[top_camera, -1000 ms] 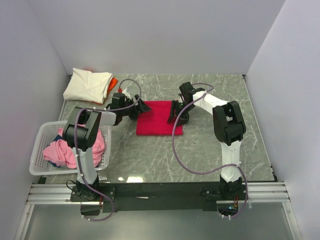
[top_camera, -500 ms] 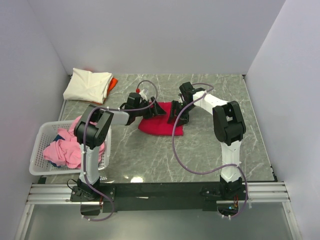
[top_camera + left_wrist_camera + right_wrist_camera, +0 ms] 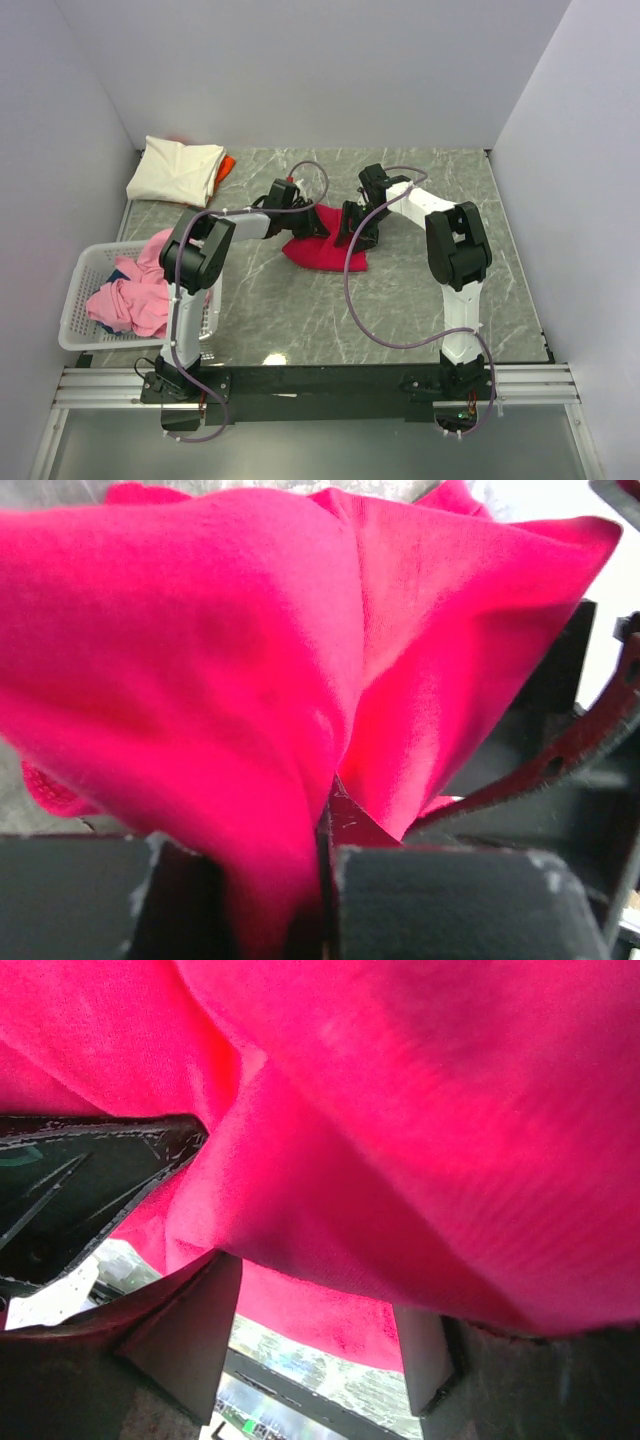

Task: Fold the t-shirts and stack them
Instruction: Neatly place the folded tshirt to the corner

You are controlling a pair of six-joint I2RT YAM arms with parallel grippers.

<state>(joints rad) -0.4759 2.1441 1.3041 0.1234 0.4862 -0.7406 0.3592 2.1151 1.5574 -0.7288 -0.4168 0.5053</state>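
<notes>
L claw [image 3: 312, 222] is closed tight on the red tee [image 3: 325, 252]. In the L wrist view a fold of red cloth runs down into the narrow slot btwn the dark fingers [image 3: 450, 900], and the rest billows up and fills nearly the whole view above them. R claw [image 3: 352, 228] is just beside the L claw, on its R side, both at the far edge of the same tee. Its jaws stand wide apart. In the R wrist view red cloth drapes over and across the fingers [image 3: 190, 1330], w/ a strip of table visible in the gap btwn them, so no pinch can be made out there.

The red tee is bunched and rumpled, not flat. Its far part is gathered up at the two claws, and the rest lies on the grey marble table [image 3: 400, 300] on the near side of them.

Well off to the L of the L claw, in the far L corner, a folded cream tee [image 3: 178, 170] lies w/ an orange tee [image 3: 227, 163] poking out from under its R edge. Near-L of the L claw, by that arm's base, a white basket [image 3: 72, 320] holds crumpled pink tees [image 3: 140, 295], which stay inside its R rim.
</notes>
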